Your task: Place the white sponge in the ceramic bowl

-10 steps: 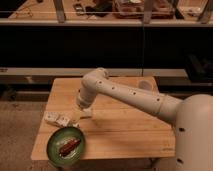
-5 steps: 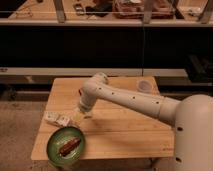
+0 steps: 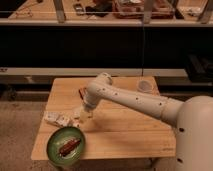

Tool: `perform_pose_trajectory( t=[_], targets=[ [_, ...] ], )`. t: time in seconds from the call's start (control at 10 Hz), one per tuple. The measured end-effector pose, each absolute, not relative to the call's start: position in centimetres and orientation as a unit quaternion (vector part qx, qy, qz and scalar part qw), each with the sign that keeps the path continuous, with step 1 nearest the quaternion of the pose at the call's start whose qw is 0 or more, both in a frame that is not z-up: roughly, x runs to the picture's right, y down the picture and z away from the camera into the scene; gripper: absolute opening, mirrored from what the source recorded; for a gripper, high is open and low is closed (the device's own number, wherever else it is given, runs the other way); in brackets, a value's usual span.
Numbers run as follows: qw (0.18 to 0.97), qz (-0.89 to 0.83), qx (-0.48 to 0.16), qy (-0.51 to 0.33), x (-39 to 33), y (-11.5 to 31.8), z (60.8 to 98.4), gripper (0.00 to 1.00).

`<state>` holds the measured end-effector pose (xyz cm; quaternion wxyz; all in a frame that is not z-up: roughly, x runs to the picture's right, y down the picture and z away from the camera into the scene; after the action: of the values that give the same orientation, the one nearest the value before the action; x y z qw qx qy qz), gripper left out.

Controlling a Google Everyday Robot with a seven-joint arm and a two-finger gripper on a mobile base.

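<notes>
The ceramic bowl [image 3: 66, 145] is a wide green dish at the table's front left corner, with a dark brown bar [image 3: 69, 146] lying in it. My gripper [image 3: 82, 118] hangs just above the table, right behind the bowl's far right rim and next to a crinkled white packet [image 3: 57, 119]. A small pale patch shows at the gripper's tip; I cannot tell whether it is the white sponge. No sponge lies apart on the table.
A small pale beige cup [image 3: 144, 85] stands at the table's back right. A reddish-brown object [image 3: 80, 92] shows partly behind my arm. The wooden table [image 3: 130, 130] has dark shelving behind it, and floor lies to its left.
My gripper has moved down and a little to the right, from over the table's middle left towards the green bowl's far rim. The bowl, packet and cup have not moved.
</notes>
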<state>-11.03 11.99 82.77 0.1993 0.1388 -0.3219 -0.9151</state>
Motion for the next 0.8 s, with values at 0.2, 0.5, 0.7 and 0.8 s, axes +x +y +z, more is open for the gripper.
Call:
perform_pose_trajectory(
  t=[0.2, 0.5, 0.7, 0.8],
  targets=[
    [0.193, -0.914, 0.142, -0.327, -11.1, 12.9, 84.3, 0.80],
    [0.182, -0.917, 0.146, -0.325, -11.4, 12.9, 87.0, 0.80],
    [0.174, -0.919, 0.148, -0.320, -11.6, 12.1, 88.7, 0.80],
    [0.171, -0.920, 0.151, -0.319, -11.8, 11.9, 89.4, 0.80]
  ],
)
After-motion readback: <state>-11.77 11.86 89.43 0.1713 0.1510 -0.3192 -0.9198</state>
